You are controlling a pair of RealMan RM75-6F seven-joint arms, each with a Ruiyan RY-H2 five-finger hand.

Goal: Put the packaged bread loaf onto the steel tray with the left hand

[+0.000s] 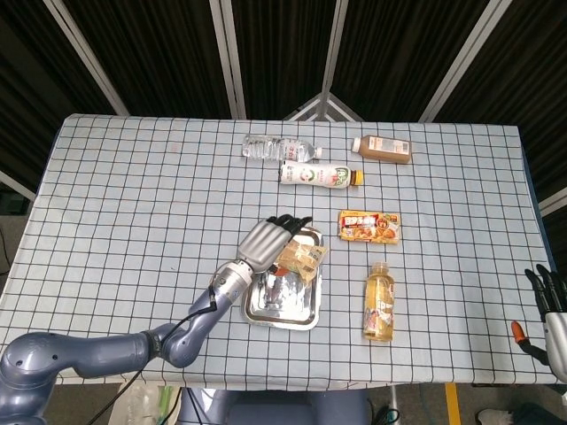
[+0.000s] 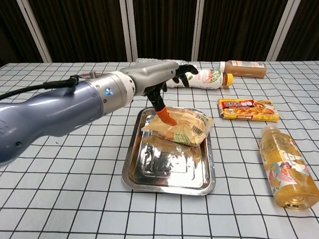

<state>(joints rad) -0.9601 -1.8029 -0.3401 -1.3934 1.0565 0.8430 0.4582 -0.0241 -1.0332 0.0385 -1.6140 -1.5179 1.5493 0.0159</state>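
The left hand (image 2: 167,82) has let go of the clear-wrapped yellow bread loaf (image 2: 180,127) over the far part of the rectangular steel tray (image 2: 168,174) on the checked worktop (image 2: 60,189); whether the loaf touches the tray is unclear; the right hand (image 1: 551,305) hangs at the worktop's edge, fingers apart, holding nothing.

You get bright, even overhead light; the steel tray (image 2: 172,172) throws glare (mirror-like reflections), shadows stay soft, and both views look sharp.

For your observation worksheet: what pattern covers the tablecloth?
The white tablecloth carries a dark grid of thin lines, clearest in the chest view.
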